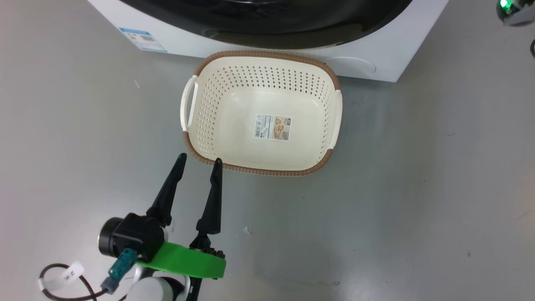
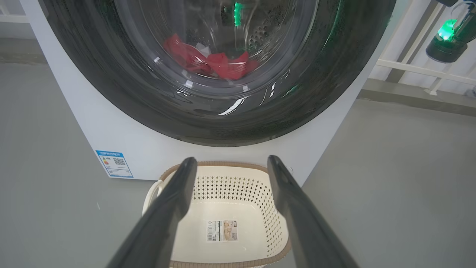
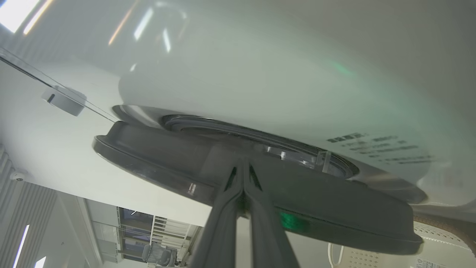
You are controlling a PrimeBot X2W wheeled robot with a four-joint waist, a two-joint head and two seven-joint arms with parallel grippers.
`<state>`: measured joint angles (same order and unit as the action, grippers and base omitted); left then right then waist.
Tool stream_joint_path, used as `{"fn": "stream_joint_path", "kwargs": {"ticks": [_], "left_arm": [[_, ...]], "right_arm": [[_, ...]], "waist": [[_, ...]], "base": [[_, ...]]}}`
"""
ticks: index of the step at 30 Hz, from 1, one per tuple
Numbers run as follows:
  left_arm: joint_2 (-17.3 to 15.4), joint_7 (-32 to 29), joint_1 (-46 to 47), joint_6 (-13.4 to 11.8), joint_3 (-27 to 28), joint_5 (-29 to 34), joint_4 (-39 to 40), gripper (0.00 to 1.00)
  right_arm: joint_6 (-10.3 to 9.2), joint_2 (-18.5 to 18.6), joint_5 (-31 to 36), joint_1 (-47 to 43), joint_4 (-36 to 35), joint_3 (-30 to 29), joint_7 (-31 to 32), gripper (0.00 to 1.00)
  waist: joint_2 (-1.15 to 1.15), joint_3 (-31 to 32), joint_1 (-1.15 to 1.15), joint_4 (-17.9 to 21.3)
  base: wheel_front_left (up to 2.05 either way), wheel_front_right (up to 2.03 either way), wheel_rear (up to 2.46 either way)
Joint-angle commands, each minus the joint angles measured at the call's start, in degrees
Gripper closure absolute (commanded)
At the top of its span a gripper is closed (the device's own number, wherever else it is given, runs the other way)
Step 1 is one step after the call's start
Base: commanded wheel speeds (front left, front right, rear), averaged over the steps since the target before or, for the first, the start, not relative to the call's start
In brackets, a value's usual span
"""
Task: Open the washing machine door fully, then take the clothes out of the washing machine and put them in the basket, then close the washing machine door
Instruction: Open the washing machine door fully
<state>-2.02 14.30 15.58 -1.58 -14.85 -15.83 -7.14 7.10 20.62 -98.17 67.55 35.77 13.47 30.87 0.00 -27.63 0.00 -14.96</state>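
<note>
The washing machine (image 2: 122,137) is a white box, and its door (image 2: 111,85) has a glossy black rim and a clear glass bowl. Red clothes (image 2: 212,61) with a white part lie in the drum behind the glass. On the floor just before the machine stands the cream basket (image 1: 267,55) with a brown rim, holding only a paper label. My left gripper (image 1: 199,159) is open at the basket's near left corner, holding nothing. My right gripper (image 3: 243,163) is shut, its tips against the edge of the door (image 3: 297,193); whether they hook behind the rim I cannot tell.
Grey floor lies all around the basket (image 2: 223,163). A blue label (image 1: 143,39) marks the machine's lower left front. Part of my right arm with a green light (image 1: 512,10) shows at the upper right. A white railing (image 2: 420,67) runs behind the machine's right side.
</note>
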Motion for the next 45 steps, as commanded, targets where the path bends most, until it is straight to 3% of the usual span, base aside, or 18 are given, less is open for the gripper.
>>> {"fn": "stream_joint_path", "kwargs": {"ticks": [1,21,45], "left_arm": [[-0.86,0.7,0.69,-0.6,1.52,-0.62,1.69,0.0],[-0.86,0.7,1.84,-1.41,-0.02,-2.33,2.63,0.0],[-0.86,0.7,-0.5,-1.51,-0.38,-2.14,2.2,0.0]], "right_arm": [[0.39,-0.95,-0.44,1.04,-0.92,-0.29,0.51,1.0],[0.39,-2.32,3.01,6.22,3.75,0.23,4.56,1.0],[0.39,-5.23,5.02,-10.38,-9.22,2.11,9.5,1.0]], "waist": [[0.0,-0.6,0.0,-0.48],[0.0,-2.79,0.0,-2.21],[0.0,3.87,0.0,-1.4]], "base": [[0.0,0.0,0.0],[0.0,0.0,0.0],[0.0,0.0,0.0]]}}
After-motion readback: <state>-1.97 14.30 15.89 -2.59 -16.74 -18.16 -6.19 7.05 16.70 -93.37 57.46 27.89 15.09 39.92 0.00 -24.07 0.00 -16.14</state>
